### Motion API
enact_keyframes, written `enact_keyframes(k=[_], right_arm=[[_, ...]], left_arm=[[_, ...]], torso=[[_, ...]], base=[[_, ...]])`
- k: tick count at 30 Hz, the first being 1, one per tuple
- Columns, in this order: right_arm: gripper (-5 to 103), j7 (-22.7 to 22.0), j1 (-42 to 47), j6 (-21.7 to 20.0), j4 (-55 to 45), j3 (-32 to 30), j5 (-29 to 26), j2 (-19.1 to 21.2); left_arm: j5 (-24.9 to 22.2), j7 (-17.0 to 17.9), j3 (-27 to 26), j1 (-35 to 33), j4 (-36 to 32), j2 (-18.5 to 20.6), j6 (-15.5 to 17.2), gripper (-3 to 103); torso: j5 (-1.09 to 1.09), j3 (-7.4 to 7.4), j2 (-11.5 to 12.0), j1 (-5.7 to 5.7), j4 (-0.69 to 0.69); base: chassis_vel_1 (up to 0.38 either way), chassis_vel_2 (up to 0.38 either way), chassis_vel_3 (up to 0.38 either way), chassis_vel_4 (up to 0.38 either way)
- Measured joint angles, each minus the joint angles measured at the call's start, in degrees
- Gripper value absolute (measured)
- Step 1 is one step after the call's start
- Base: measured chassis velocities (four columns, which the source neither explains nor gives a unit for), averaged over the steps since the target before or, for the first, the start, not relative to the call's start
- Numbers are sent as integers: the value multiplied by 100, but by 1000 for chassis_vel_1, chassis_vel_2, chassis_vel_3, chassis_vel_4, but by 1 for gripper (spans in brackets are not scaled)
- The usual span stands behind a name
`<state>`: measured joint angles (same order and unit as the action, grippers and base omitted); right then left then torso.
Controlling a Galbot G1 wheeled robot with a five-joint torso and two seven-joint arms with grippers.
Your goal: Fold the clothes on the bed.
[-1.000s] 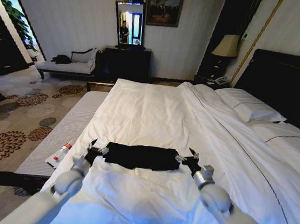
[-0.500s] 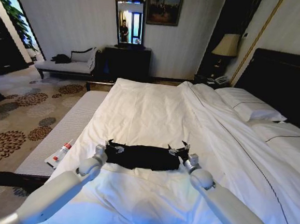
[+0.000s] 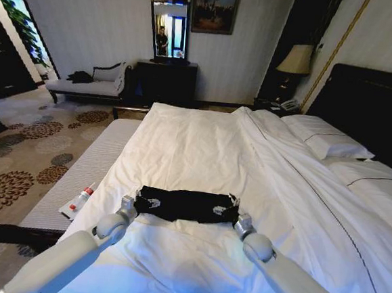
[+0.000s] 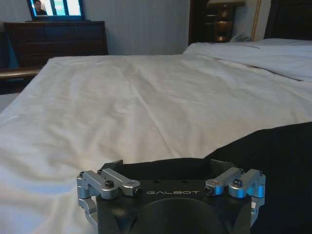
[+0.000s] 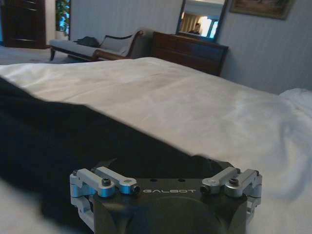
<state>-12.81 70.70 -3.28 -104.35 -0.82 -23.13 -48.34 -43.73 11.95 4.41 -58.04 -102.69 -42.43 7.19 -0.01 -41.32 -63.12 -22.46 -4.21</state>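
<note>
We count one black T-shirt (image 3: 186, 205), bunched into a band across the near part of the one white bed (image 3: 203, 147). Our left gripper (image 3: 136, 201) sits at its left end, our right gripper (image 3: 232, 208) at its right end; both stand open. Since half a second ago, both have dropped slightly nearer us.

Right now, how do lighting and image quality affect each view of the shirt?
Head view: wide-angle bending at the edges; black T-shirt contrasts sharply with the bright bed, folds unreadable. Left wrist view: even, dim light; shirt a featureless dark mass. Right wrist view: near shirt edge soft, out of focus.
</note>
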Motion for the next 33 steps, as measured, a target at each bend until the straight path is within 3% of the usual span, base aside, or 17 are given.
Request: enact_keyframes(k=[12, 20, 23, 25, 27, 28, 30, 33], right_arm=[[100, 10, 1070, 14, -584, -379, 457, 137], [100, -98, 774, -123, -707, -530, -101, 106], [100, -223, 648, -328, -685, -675, -757, 23], [100, -407, 636, -821, -841, -994, -2010, -57], [100, -438, 633, -911, -869, -1063, -2242, -73], [100, -517, 615, -1228, -960, -1369, -3023, -125], [100, -527, 591, -1545, -1026, -1754, -3827, -154], [100, -450, 587, -1702, -1044, -1947, -4220, -164]], left_arm=[[477, -166, -737, -1519, -581, 160, -151, 100], [747, -134, -1002, -2052, -796, 189, -281, 100], [813, 40, -1212, -2279, -995, 98, -351, 100], [1243, 95, -1536, -2633, -1147, -13, -594, 100], [1299, 96, -1580, -2684, -1166, -27, -628, 100], [1525, 98, -1845, -2976, -1307, -120, -776, 100], [1679, 67, -2304, -3474, -1620, -272, -906, 100], [1726, 9, -2604, -3809, -1821, -385, -985, 100]], torso=[[0, 0, 0, 0, 0], [1, 0, 0, 0, 2], [1, -1, 0, -3, 0], [2, -1, 0, -2, 0], [2, -1, 0, -2, -1], [1, -1, 0, -2, 0], [0, -1, 0, -2, 1], [1, -1, 0, -2, 0]], base=[[0, 0, 0, 0], [0, 0, 0, 0], [0, 0, 0, 0], [0, 0, 0, 0], [0, 0, 0, 0], [0, 0, 0, 0], [0, 0, 0, 0], [0, 0, 0, 0]])
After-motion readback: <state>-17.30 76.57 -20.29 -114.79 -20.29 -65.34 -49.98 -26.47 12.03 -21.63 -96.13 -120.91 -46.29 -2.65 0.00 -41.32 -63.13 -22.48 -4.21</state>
